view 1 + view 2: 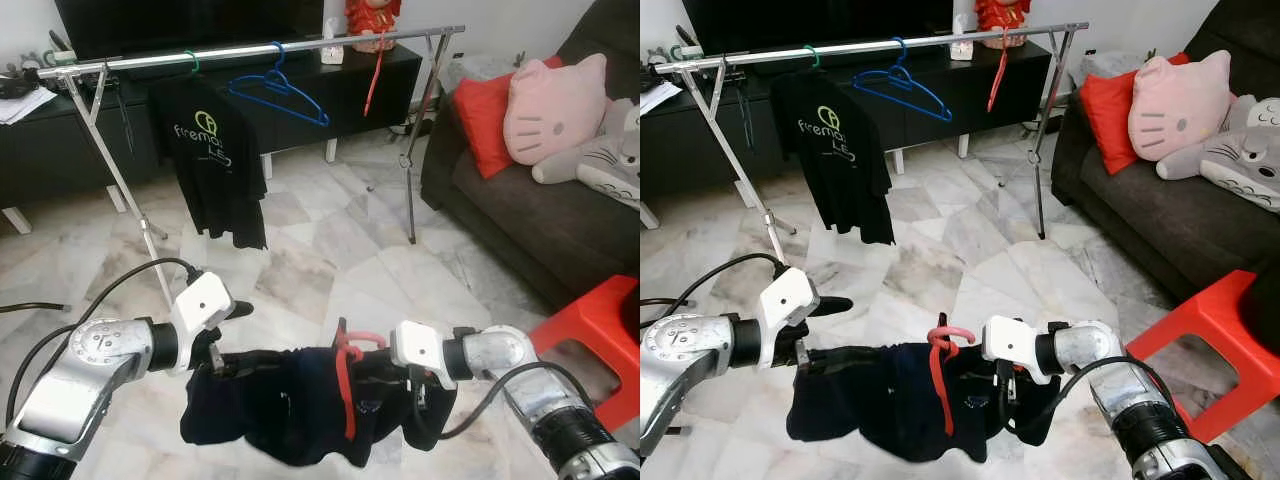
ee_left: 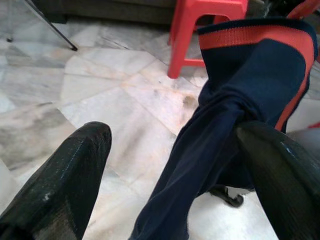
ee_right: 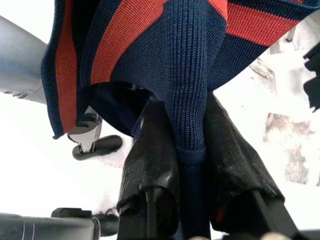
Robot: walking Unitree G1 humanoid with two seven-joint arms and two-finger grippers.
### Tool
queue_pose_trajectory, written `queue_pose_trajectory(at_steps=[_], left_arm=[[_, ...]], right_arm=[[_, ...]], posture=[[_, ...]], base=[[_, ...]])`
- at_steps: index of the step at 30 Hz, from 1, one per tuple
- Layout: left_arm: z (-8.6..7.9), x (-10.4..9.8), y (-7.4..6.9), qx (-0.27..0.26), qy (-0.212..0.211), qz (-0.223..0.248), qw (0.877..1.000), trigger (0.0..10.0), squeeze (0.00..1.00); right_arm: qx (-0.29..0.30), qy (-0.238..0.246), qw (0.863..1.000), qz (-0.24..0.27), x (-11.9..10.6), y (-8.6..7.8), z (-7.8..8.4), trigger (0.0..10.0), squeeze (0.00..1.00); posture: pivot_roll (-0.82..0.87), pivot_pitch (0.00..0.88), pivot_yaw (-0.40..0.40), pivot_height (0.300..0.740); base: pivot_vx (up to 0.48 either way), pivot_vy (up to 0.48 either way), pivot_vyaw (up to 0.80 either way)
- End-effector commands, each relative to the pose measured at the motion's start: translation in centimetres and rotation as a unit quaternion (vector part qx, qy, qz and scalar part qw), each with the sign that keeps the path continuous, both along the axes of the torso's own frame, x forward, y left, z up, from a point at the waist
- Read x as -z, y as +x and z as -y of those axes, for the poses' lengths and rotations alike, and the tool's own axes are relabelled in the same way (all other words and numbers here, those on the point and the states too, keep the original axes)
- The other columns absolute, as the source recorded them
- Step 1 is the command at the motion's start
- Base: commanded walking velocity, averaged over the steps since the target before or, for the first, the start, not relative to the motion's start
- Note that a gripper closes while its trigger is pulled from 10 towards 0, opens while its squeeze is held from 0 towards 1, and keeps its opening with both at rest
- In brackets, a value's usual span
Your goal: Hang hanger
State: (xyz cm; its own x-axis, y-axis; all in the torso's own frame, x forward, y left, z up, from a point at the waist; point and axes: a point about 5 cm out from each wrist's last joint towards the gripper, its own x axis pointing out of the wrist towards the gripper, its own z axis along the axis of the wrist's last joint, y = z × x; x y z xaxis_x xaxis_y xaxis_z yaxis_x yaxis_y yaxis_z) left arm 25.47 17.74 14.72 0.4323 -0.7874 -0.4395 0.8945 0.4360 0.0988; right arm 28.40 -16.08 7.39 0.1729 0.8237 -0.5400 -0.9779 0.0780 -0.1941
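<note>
**Dark garment on a red hanger held by the right gripper, in front of the rack**

A navy garment [image 1: 280,405] with red-orange stripes is held low over the marble floor [image 1: 330,250], between the two arms. A red hanger [image 1: 943,375] is seen inside it, with its hook standing out at the top edge of the cloth, near the middle.

The right gripper [image 3: 192,165] is clenched on a ribbed fold of the garment; in the right wrist view the knit is pinched tightly between the two black fingers [image 3: 150,150]. The left gripper [image 2: 175,165] is placed at the other end of the garment. In the left wrist view its fingers [image 2: 75,165] are spread apart, and the cloth lies against one finger only, so no firm grasp is shown there.

Well beyond the arms, a metal clothes rack [image 1: 260,48] is standing before a black TV cabinet [image 1: 350,80]. On its bar a black T-shirt [image 1: 215,160] with a green print is hung, then an empty blue hanger [image 1: 280,90], and further along a thin red hanger [image 1: 375,75].

To the robot's right a dark sofa [image 1: 520,210] is seen with a red cushion [image 1: 485,115], a pink cat pillow [image 1: 555,110] and a grey plush toy [image 1: 600,165]. A red plastic stool [image 1: 600,330] is placed near the right arm.
</note>
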Motion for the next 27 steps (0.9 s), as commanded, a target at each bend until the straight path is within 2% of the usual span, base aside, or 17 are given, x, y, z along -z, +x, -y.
queue_pose_trajectory(at_steps=[1,8,13,20,27], left_arm=[[0.0,0.4,-0.6,0.018,0.006,-0.022,1.000,10.0,0.00],[0.5,0.9,-1.3,0.059,0.000,-0.060,0.996,10.0,0.00],[1.3,1.3,-1.1,0.060,-0.007,-0.057,0.997,10.0,0.00],[3.1,1.8,-1.5,0.090,-0.020,-0.069,0.993,10.0,0.00],[4.1,2.6,-1.9,0.097,-0.017,-0.079,0.992,10.0,0.00]], right_arm=[[-0.018,0.000,1.000,0.020,-0.7,0.1,0.1,10.0,0.00],[-0.039,0.001,0.999,0.016,-0.9,-0.2,-0.2,10.0,0.00],[-0.051,0.006,0.998,0.018,-1.0,-0.4,-0.7,10.0,0.00],[-0.062,0.009,0.998,0.021,-1.2,-0.5,-1.3,10.0,0.00],[-0.066,0.013,0.997,0.029,-1.6,-0.4,-1.9,10.0,0.00]], posture=[[-0.09,0.015,-0.048,0.740],[-0.09,0.002,-0.047,0.740],[-0.09,0.000,-0.047,0.740],[-0.10,0.000,-0.045,0.740],[-0.10,0.000,-0.045,0.740]], base=[[0.000,0.000,0.00],[0.000,0.000,0.00],[0.000,0.000,0.00],[0.000,0.000,0.00],[0.000,0.000,0.00]])
